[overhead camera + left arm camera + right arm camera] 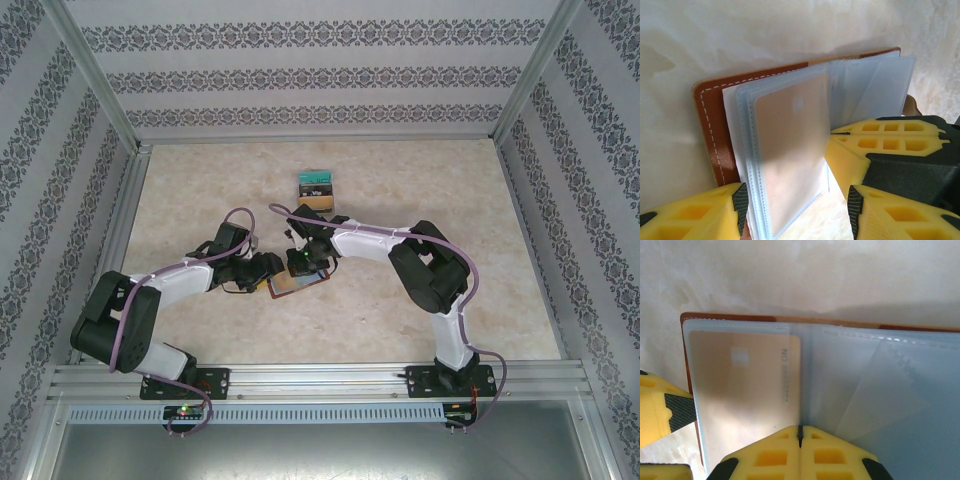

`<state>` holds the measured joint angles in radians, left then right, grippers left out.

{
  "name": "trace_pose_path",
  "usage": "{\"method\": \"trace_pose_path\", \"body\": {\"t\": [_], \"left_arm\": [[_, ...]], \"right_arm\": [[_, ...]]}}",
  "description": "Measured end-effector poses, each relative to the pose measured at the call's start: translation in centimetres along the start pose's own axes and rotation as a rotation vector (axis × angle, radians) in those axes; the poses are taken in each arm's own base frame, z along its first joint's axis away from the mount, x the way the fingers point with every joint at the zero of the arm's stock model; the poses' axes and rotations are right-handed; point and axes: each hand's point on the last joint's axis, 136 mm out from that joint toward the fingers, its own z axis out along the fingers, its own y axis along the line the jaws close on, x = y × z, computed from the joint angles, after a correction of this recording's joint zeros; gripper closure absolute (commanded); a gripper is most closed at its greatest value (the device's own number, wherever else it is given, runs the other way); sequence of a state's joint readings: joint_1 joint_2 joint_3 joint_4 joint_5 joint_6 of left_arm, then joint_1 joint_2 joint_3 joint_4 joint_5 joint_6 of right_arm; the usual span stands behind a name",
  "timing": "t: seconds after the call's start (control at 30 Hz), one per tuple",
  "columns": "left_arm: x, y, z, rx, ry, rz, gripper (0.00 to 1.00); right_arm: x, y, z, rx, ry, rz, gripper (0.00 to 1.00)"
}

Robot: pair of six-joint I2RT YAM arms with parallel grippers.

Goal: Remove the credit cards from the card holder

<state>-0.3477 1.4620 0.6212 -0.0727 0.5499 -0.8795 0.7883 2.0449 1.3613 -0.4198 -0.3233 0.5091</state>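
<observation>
Just short of the middle of the table (400, 320), toward its near edge, our left gripper (797, 202) stands with its jaws apart and the blue-grey sleeves (865, 85) flat ahead of them. The card holder (710, 115) lies open there with a tan card (740, 375) in one sleeve, and our right gripper (801, 432) is closed, its tips against the sleeves by the fold. Farther off, toward the far edge, sits a small stack (316, 187) with a teal top.

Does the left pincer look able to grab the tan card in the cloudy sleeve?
Probably yes: the open left pincer faces the sleeve with the tan plastic card; the shut right pincer presses down the brown leather card holder.
</observation>
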Motion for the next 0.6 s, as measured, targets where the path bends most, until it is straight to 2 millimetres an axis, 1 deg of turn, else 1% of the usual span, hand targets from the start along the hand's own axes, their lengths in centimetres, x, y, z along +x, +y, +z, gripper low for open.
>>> {"method": "trace_pose_path", "body": {"t": [0.17,0.6], "left_arm": [[0.15,-0.14,0.09,0.002,0.003,0.006,0.43],[-0.20,-0.62,-0.31,0.006,-0.013,0.014,0.43]], "right_arm": [[0.01,0.01,0.00,0.000,0.000,0.000,1.00],[0.04,0.05,0.02,0.000,0.000,-0.002,1.00]]}}
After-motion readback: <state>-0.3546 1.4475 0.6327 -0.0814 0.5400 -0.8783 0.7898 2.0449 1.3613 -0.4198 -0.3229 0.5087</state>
